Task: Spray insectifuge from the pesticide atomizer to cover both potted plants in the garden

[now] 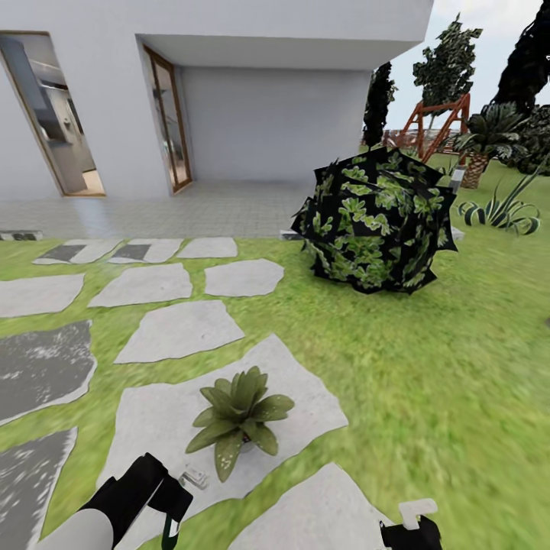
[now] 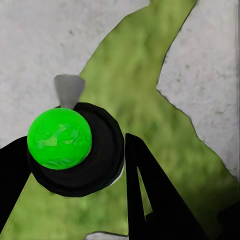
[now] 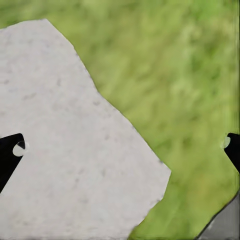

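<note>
One potted plant [image 1: 241, 416], a low rosette of pointed green leaves, stands on a pale stepping stone [image 1: 305, 397] just ahead of me. Its front leaf carries faint pale specks. My left gripper [image 1: 172, 500] hangs low at the plant's near left, shut on the pesticide atomizer [image 1: 192, 479], whose white head points toward the plant. In the left wrist view the atomizer [image 2: 75, 150] is a black round body with a bright green ball and a grey nozzle, held between the black fingers [image 2: 150, 200]. My right gripper [image 3: 122, 149] is open over a stone's edge and grass, and it shows low in the head view [image 1: 409, 527].
A boxy leafy shrub [image 1: 374, 221] stands on the lawn to the far right of the plant. Flat stepping stones [image 1: 176, 330] run left toward the house patio [image 1: 191, 210] and its doors. A wooden frame [image 1: 435, 122] and a potted palm [image 1: 481, 145] stand far back right.
</note>
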Motion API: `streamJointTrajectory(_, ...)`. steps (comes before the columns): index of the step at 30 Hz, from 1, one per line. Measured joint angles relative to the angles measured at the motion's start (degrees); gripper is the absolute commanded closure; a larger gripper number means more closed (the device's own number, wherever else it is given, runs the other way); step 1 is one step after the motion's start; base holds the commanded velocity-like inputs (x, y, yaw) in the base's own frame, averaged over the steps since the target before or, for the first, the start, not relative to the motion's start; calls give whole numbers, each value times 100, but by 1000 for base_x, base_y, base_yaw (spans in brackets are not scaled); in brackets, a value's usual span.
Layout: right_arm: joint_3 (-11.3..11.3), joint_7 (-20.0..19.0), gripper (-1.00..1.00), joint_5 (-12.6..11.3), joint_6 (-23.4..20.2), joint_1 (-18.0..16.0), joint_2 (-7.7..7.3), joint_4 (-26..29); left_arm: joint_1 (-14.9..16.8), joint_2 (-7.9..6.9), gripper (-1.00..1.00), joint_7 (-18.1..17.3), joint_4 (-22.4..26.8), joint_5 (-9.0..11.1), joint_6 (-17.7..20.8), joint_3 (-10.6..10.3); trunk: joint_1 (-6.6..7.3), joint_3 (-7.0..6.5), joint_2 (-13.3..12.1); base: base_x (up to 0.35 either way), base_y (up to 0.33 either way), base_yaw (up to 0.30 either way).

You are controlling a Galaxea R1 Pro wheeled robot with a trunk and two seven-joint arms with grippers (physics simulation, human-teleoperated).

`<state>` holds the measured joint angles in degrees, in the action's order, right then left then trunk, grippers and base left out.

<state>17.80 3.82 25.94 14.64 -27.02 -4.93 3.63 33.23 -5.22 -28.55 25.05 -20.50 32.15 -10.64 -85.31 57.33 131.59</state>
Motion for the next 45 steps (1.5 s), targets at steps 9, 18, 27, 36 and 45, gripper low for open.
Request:
streamJointTrajectory(9,0,0,-100,7,-1,-1,-14,-1,-2,4,100,-1,12,2,3,2,0,-1,0,0,38,-25)
streamJointTrajectory(18,1,-2,-100,0,-1,27,-3,7,-1,15,100,-1,14,5,-2,3,0,-1,0,0,298,-2)
streamJointTrajectory(27,1,-3,-100,0,-1,28,0,8,0,16,100,-1,13,6,-3,3,0,-17,0,0,304,-235)
streamJointTrajectory(36,1,-3,-100,0,-2,28,0,6,0,16,100,-1,13,2,-2,0,0,-38,0,0,304,-264)
streamJointTrajectory(45,1,-3,-100,0,-3,28,0,7,0,18,100,-1,13,2,6,3,0,-58,0,0,304,-264)
